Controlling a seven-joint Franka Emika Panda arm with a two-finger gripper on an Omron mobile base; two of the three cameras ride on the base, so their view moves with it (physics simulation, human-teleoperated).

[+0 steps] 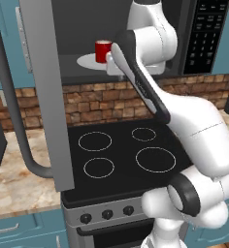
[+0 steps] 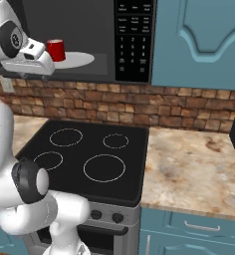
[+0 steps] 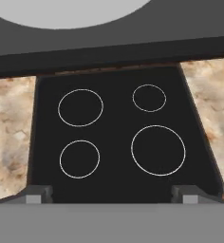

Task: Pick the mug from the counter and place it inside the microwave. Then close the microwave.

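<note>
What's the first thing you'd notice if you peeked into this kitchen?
A bright red mug sits on the white turntable inside the open microwave, above the black stovetop. The big white robot arm reaches up toward it. The microwave door hangs wide open on the left.

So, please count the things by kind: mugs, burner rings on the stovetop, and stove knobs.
Mugs: 1, the red mug on the microwave turntable.
Burner rings on the stovetop: 4.
Stove knobs visible: 3 in the left base view.
Total: 8.
</note>
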